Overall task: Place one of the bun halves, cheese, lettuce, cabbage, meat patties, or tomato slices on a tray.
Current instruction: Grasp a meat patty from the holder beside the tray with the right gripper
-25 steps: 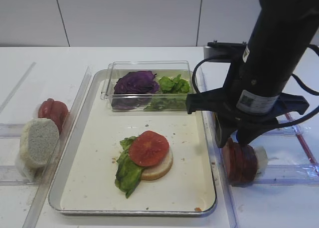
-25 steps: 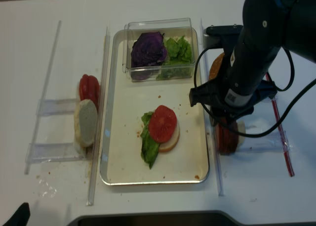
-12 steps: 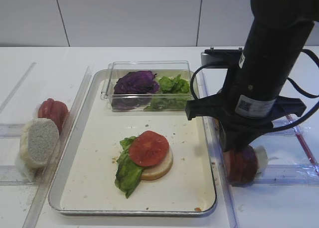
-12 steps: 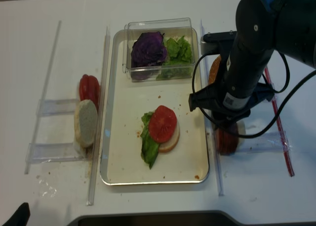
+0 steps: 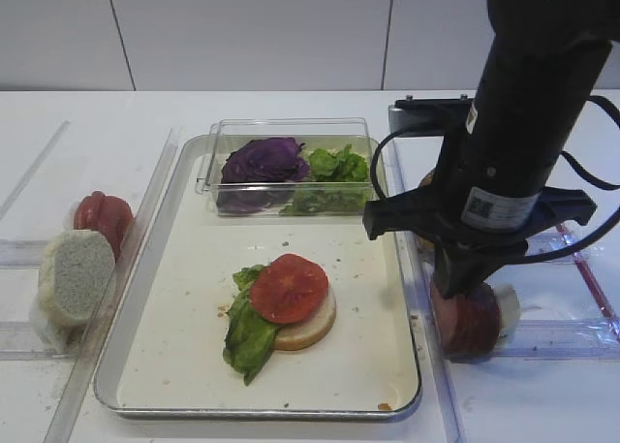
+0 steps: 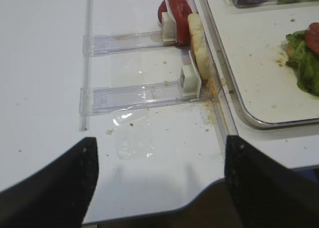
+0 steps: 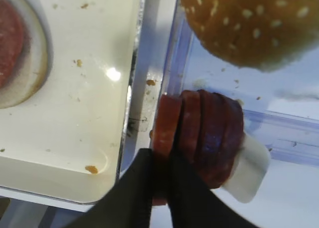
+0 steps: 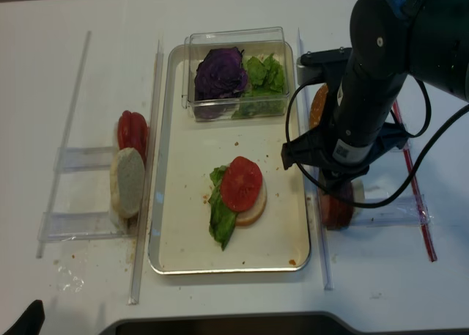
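Right gripper (image 7: 162, 175) pinches the leftmost of the upright patties (image 7: 199, 135) just off the tray's (image 7: 130, 113) right rim.

- Right arm (image 5: 523, 123): glossy black cylindrical housing, right of frame.
- White label with square code (image 5: 489, 207) on housing.
- Black cables (image 8: 429, 159) looping alongside.

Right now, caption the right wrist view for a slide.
Right gripper pinching the endmost of the upright meat patties beside the tray, sesame bun above.
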Controlling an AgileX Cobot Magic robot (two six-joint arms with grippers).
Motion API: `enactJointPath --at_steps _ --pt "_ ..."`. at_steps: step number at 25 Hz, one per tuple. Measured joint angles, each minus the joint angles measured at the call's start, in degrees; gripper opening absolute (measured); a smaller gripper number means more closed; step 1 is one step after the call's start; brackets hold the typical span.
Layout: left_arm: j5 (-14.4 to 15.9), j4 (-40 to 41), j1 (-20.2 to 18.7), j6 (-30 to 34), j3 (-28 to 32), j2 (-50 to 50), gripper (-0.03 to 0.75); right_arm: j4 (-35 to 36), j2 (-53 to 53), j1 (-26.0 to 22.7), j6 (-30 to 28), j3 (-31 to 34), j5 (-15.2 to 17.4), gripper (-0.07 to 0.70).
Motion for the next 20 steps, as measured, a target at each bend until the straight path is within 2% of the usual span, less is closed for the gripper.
enactJointPath --at_steps 8,13,20 --pt "0.00 0.00 0.00 -0.04 0.00 0.00 0.479 0.57 0.00 0.00 -4.15 0.00 0.11 0.083" --pt "0.00 0.00 0.00 -0.04 0.00 0.00 0.440 0.78 0.00 0.00 -4.87 0.00 0.15 0.081" --pt "0.00 0.33 0.00 -0.04 0.00 0.00 0.432 0.78 0.00 0.00 -5.67 0.00 0.90 0.080"
